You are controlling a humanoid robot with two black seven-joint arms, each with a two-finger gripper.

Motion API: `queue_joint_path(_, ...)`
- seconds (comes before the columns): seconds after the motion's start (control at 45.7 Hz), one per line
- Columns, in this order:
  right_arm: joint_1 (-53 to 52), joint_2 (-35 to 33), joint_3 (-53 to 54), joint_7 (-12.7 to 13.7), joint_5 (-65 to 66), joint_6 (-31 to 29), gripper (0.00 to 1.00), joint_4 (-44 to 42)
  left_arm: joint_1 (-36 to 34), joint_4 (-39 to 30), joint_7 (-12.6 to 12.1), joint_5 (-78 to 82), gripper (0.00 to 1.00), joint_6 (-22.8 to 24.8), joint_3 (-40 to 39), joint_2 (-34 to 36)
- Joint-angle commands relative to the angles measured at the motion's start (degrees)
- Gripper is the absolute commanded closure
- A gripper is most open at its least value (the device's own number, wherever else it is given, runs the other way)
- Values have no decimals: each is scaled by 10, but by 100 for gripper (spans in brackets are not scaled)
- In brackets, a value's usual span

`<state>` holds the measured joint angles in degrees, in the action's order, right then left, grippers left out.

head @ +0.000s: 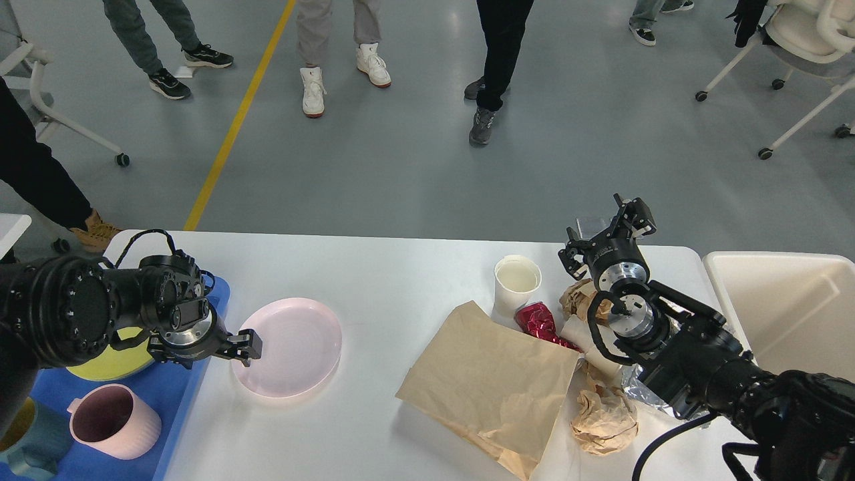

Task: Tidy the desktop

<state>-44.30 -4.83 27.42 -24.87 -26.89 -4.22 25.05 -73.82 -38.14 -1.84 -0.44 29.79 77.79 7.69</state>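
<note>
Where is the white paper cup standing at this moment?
In the head view, the white paper cup stands right of centre on the desktop, behind the red wrapper, beside the right gripper.
</note>
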Motion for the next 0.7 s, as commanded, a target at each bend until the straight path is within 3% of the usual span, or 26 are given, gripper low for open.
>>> queue_joint_path(0.0, 0, 0, 0, 0, 0, 0, 0, 0, -9, -2, 0, 0, 6, 5, -7, -1)
queue_joint_path(0.678, 0, 0, 0, 0, 0, 0, 0, 0, -1, 0, 0, -1, 6, -3, -20, -7)
